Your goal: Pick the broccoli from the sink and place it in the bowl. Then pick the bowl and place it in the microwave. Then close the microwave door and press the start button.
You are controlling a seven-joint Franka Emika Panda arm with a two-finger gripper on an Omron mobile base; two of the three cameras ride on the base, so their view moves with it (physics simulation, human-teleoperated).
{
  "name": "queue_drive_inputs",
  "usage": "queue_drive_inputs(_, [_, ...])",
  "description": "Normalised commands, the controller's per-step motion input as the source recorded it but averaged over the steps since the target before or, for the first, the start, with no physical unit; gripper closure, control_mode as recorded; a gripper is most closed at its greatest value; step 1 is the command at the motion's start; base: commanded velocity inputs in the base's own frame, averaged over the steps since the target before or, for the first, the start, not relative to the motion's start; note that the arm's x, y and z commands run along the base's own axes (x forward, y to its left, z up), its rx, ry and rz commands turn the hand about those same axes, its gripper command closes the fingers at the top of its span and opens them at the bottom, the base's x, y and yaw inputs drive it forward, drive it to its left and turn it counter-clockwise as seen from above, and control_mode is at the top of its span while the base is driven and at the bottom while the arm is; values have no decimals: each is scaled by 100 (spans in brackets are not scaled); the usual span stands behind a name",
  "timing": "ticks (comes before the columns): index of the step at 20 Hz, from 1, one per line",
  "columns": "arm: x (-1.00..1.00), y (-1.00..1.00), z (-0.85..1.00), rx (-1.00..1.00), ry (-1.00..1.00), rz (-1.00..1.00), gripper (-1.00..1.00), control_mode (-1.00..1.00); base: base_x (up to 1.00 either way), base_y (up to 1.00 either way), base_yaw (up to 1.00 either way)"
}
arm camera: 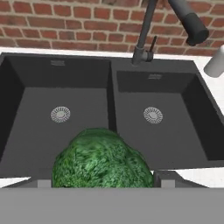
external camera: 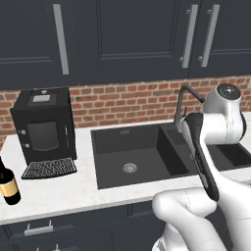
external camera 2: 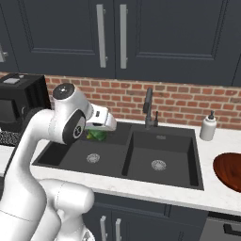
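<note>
Double sink [arm camera: 109, 109] with both basin floors bare apart from round drains; open room straight down into either. Dividing wall between basins rises as a ridge across any sideways pass. Black faucet [arm camera: 146, 35] arches up from the back rim over the divider, spout overhanging the right basin; blocks high approach from behind. Broccoli [arm camera: 103, 162] close against the tool [external camera 2: 101, 129], above the left basin. Soap bottle [external camera 2: 208, 127] on the surface right of the sink, bowl [external camera 2: 229, 170] further right at the front edge. Coffee machine [external camera: 43, 127] and wine bottle [external camera: 8, 182] crowd the surface left. Cabinets [external camera 2: 117, 37] low overhead.
</note>
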Motion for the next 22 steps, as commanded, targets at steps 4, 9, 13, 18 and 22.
queue_drive_inputs(4, [-26,-84,0,0,4,-12,100,-100,0,0,0])
queue_drive_inputs(9, [-13,-89,0,0,0,-12,100,-100,0,0,0])
queue_drive_inputs(13, [-1,-86,0,0,2,-12,100,-100,0,0,0])
queue_drive_inputs(18, [0,-82,0,0,1,-12,100,-100,0,0,0])
queue_drive_inputs(22, [0,-71,-5,-1,0,-13,100,-100,0,0,0])
